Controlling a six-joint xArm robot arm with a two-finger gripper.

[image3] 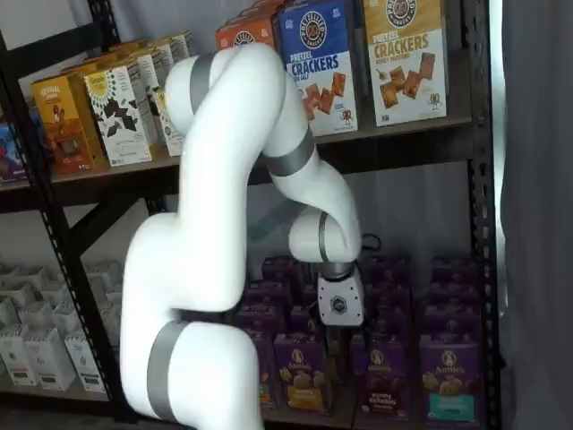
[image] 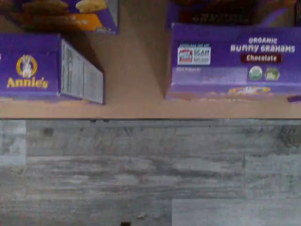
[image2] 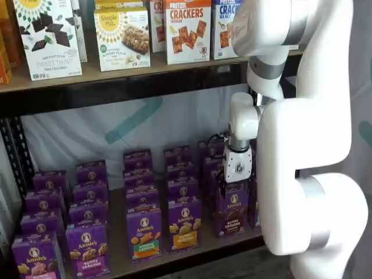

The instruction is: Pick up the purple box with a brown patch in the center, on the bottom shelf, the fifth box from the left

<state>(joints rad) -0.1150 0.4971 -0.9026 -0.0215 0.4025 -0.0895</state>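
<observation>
White arm (image3: 224,269) bent, wrist downward

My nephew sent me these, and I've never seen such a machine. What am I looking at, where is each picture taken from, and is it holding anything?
This is a white robot arm that takes boxes from shelves. Two pictures come from fixed cameras facing the shelves, with the arm in front of them. The third comes from a camera on the arm's wrist. It looks down on box tops, the edge of the bottom shelf and a grey plank floor.

Rows of purple Annie's boxes stand on that shelf, and cracker boxes stand on the one above. The gripper hangs near the purple box with the brown patch, marked Chocolate in the wrist view. Its fingers are too dark to tell whether they are open or shut. No box looks lifted.
</observation>
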